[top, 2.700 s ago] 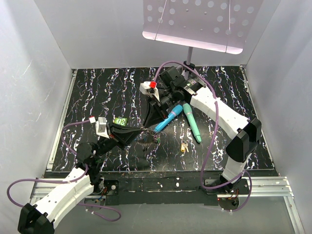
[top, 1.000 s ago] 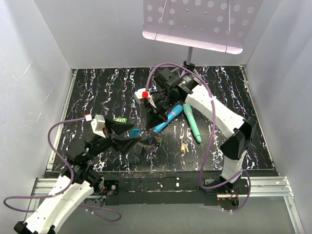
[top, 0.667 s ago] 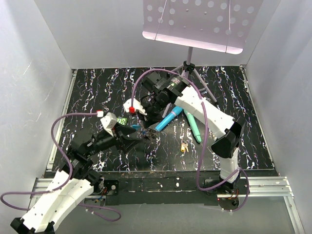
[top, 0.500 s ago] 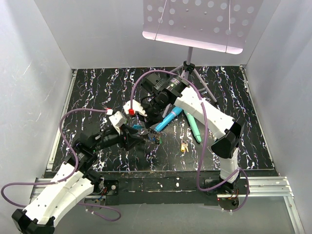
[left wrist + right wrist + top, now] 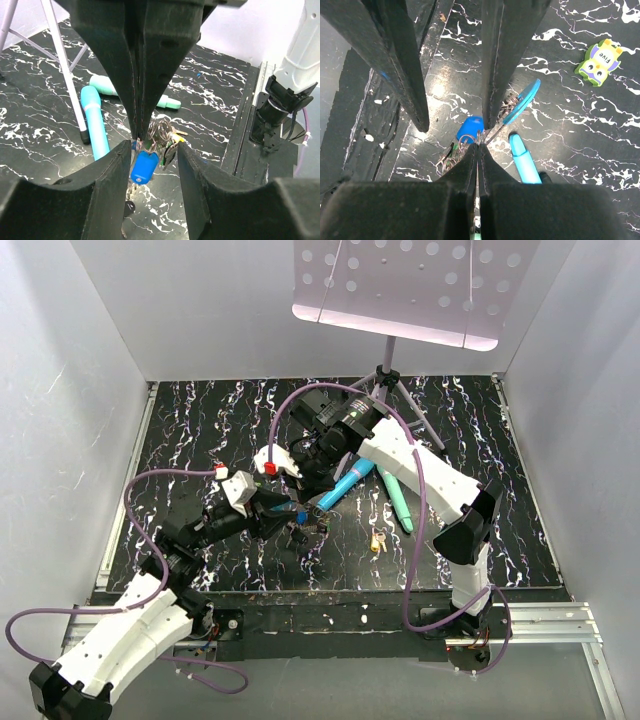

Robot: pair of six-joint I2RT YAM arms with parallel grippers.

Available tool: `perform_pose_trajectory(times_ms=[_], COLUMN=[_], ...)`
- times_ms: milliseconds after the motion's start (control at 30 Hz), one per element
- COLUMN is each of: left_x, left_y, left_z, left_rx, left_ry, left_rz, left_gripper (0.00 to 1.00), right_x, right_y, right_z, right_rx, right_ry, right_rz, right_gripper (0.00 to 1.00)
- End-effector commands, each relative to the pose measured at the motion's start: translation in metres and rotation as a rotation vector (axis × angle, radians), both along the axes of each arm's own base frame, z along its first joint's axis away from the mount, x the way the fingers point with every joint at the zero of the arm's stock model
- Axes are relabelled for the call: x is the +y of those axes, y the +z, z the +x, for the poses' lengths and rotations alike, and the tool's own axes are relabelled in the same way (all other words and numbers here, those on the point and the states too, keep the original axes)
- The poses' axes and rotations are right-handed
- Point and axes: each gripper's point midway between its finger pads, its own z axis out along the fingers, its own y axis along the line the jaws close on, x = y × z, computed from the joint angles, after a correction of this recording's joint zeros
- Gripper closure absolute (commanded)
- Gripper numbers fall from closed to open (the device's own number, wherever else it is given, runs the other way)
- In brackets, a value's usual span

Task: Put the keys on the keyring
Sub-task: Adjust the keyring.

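Right gripper (image 5: 478,149) clenches the keyring (image 5: 521,103); left gripper (image 5: 152,150) gapes astride it; blue stick (image 5: 96,125), tripod leg (image 5: 66,75) beside.

You get bright light from above. The shiny black table (image 5: 437,90) glares in spots. Your near fingers (image 5: 65,210) look dark and soft.

Left tool (image 5: 153,148) with jaws apart, tip to tip with tightly closed right tool (image 5: 477,148).
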Motion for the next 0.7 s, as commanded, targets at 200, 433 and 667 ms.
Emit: perform_pose_trajectory(times_ms=[200,433,667], left_x=[-0.004,-0.005,-0.003], left_y=[-0.005,-0.01,-0.017], left_z=[0.002,0.006,0.008], left_rx=[-0.004,0.006,0.015], left_ry=[-0.009,-0.003,0.012], left_rz=[-0.027,-0.01,0.01], left_gripper=[0.63,0.68,0.78], right_x=[-0.035,-0.034,-0.035], right_y=[0.01,0.014,0.015], right_z=[-0.044,-0.048,-0.05], right_rx=[0.187,0.204,0.21], right_ry=[0.025,0.032,0.036], right_rz=[-0.113,-0.093,-0.089], right_gripper=[0.99,0.99,0.99])
